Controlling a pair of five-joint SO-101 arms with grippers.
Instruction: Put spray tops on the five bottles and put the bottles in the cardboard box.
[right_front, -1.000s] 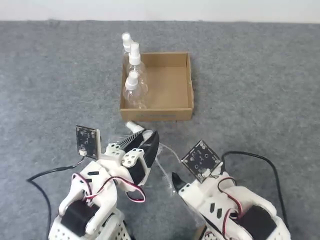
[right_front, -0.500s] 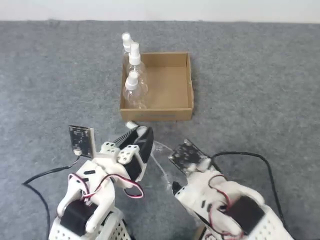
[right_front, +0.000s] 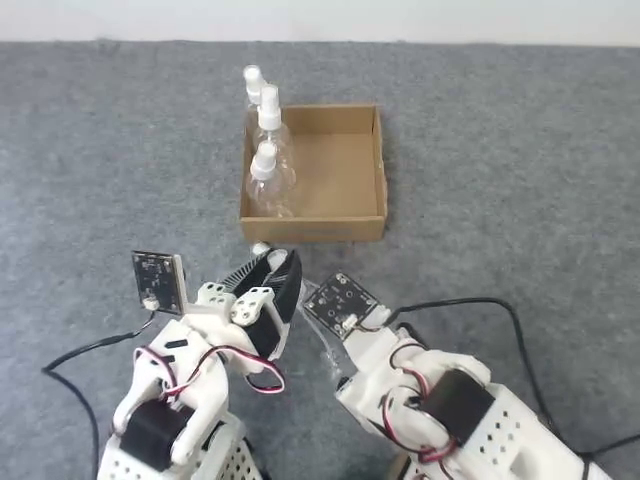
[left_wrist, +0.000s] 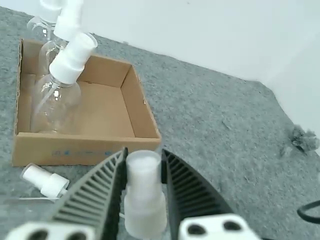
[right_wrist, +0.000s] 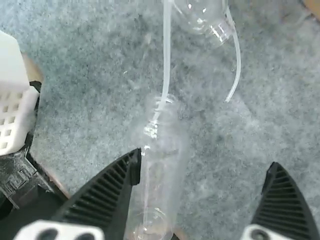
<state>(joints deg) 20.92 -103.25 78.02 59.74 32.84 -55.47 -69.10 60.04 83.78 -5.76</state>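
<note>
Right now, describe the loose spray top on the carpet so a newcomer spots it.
Find the cardboard box on the grey carpet. Just outside its near wall, by the corner nearest the left gripper, lies a white spray top. Unlike the others, it lies on its side, neither fitted nor gripped.

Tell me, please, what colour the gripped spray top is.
White spray top; left wrist view shows it best.
</note>
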